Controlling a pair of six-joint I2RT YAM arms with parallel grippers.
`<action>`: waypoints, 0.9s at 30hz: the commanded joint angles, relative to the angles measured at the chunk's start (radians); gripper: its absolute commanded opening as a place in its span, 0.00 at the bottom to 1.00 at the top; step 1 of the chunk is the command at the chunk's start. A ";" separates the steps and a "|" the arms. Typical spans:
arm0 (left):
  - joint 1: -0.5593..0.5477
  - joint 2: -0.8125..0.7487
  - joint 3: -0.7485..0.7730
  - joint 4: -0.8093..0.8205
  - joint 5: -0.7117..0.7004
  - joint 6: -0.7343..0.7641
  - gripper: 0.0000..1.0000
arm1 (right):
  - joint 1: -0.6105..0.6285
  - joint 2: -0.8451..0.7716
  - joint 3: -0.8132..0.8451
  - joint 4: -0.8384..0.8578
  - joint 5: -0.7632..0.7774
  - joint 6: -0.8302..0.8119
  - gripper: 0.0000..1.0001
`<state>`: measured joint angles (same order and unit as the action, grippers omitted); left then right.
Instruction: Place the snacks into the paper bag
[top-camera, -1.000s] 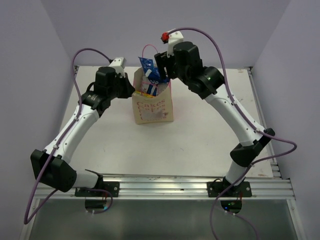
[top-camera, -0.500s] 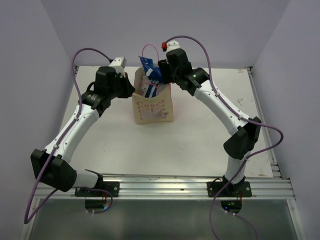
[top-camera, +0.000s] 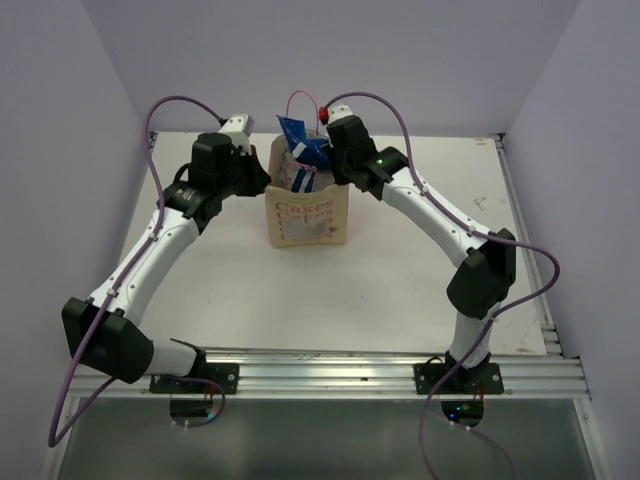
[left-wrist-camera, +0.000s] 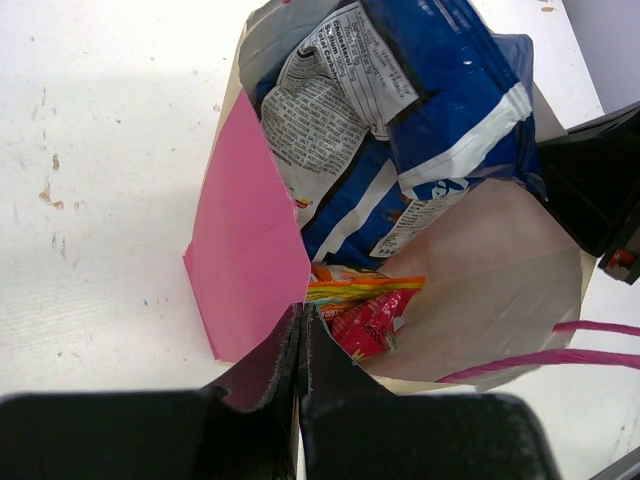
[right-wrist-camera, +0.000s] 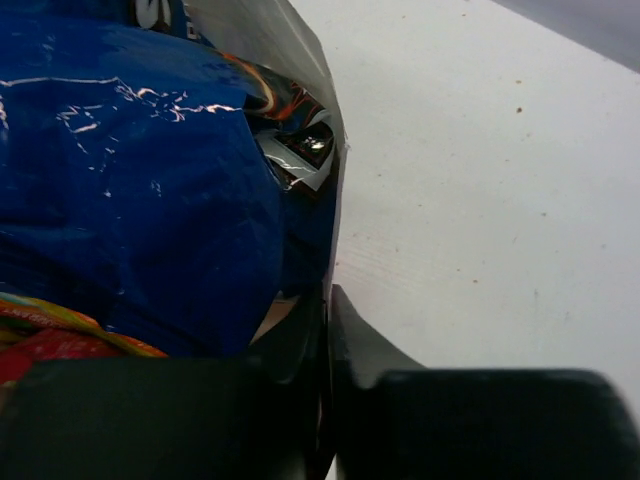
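Observation:
The paper bag (top-camera: 308, 222) stands upright at the back middle of the table. The long blue-white bag (top-camera: 300, 135) sticks out of its mouth, tilted left. In the left wrist view the blue-white bag (left-wrist-camera: 440, 90) leans over the orange-yellow packet (left-wrist-camera: 360, 288) and a red packet (left-wrist-camera: 375, 325) inside the bag. My left gripper (left-wrist-camera: 301, 325) is shut on the rim by the bag's pink side (left-wrist-camera: 245, 240). My right gripper (right-wrist-camera: 328, 310) is shut on the thin right wall of the bag, next to the blue-white bag (right-wrist-camera: 140, 180). The small pink-red sachet shows by the orange-yellow packet.
Pink cord handles (left-wrist-camera: 560, 355) loop off the bag's rim, one standing up at the back (top-camera: 300, 97). White tabletop (top-camera: 400, 270) lies around the bag, with an aluminium rail (top-camera: 320, 370) at the near edge and walls close on both sides.
The right gripper came down from above the bag to its right rim and shut there. The blue-white bag sank a little deeper. The left arm has not moved.

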<state>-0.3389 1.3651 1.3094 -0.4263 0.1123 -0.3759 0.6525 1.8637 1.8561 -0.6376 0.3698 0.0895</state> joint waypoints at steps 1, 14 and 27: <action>0.005 0.006 0.016 0.031 -0.003 0.000 0.00 | -0.004 -0.001 0.018 -0.033 -0.061 0.016 0.00; -0.009 -0.296 0.061 -0.114 -0.250 -0.118 0.00 | 0.128 -0.213 0.256 -0.430 0.021 0.065 0.00; -0.015 -0.534 -0.223 -0.210 -0.051 -0.265 0.00 | 0.292 -0.428 0.028 -0.519 0.106 0.283 0.00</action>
<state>-0.3645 0.8490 1.1561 -0.6250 0.0425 -0.5926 0.9489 1.5158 1.9034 -1.1309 0.3847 0.3290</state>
